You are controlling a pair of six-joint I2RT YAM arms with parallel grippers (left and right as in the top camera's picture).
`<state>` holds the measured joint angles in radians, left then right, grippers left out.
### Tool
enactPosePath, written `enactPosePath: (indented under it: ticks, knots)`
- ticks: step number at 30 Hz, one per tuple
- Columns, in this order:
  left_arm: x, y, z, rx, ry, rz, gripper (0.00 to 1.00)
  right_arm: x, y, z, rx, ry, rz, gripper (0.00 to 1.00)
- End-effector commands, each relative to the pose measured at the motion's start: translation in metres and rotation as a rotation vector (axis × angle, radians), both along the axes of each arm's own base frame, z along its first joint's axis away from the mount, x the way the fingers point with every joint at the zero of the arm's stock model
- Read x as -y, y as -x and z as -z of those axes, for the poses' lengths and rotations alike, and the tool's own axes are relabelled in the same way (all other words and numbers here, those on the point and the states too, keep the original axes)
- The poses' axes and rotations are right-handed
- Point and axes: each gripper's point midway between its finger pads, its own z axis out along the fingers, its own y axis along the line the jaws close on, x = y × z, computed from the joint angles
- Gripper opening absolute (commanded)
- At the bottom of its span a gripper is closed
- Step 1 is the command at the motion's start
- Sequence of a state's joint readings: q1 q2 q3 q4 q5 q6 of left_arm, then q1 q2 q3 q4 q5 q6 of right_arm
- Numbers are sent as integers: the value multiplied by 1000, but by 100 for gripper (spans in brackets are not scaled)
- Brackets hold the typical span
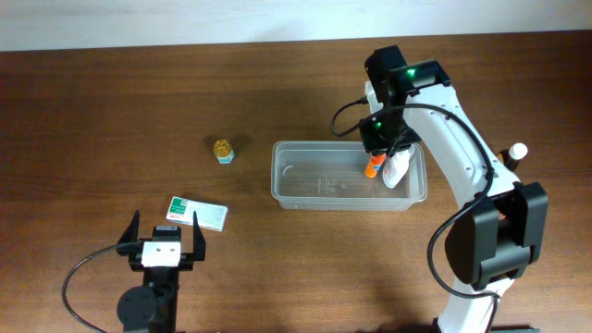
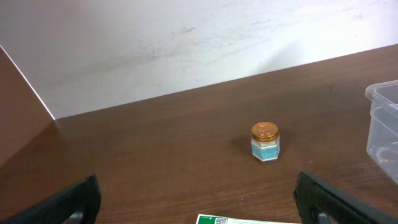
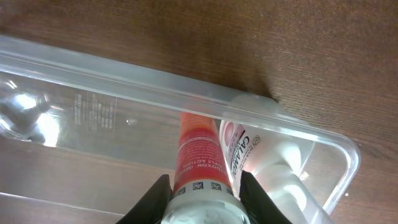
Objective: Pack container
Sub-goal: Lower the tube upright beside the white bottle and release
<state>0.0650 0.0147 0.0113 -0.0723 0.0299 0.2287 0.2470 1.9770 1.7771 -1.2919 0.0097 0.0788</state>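
Note:
The clear plastic container [image 1: 305, 180] sits mid-table; its far rim [image 3: 124, 78] crosses the right wrist view, and a corner [image 2: 382, 124] shows in the left wrist view. My right gripper [image 1: 379, 153] is opening around a red-and-white tube [image 3: 199, 155] with an orange end [image 1: 371, 169], inside the container's right end. A white Calamine bottle [image 3: 249, 155] lies in the container beside the tube [image 1: 396, 171]. My left gripper [image 1: 165, 242] is open and empty near the front left, with its fingers [image 2: 199, 205] spread wide.
A small jar with a gold lid [image 1: 223, 150] stands left of the container, also in the left wrist view [image 2: 265, 142]. A green-and-white box [image 1: 197, 213] lies just ahead of the left gripper. A white-capped bottle [image 1: 516, 152] stands at the far right.

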Motion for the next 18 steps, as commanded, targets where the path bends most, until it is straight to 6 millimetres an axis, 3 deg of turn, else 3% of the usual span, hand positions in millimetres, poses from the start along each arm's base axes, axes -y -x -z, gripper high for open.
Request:
enactPosePath:
  ticks: [1, 18]
  knots:
    - [0, 0, 1, -2, -11, 4, 100, -4, 1, 6, -15, -2, 0, 27]
    - [0, 0, 1, -2, -11, 4, 100, -5, -3, 5, 5, -7, 0, 45]
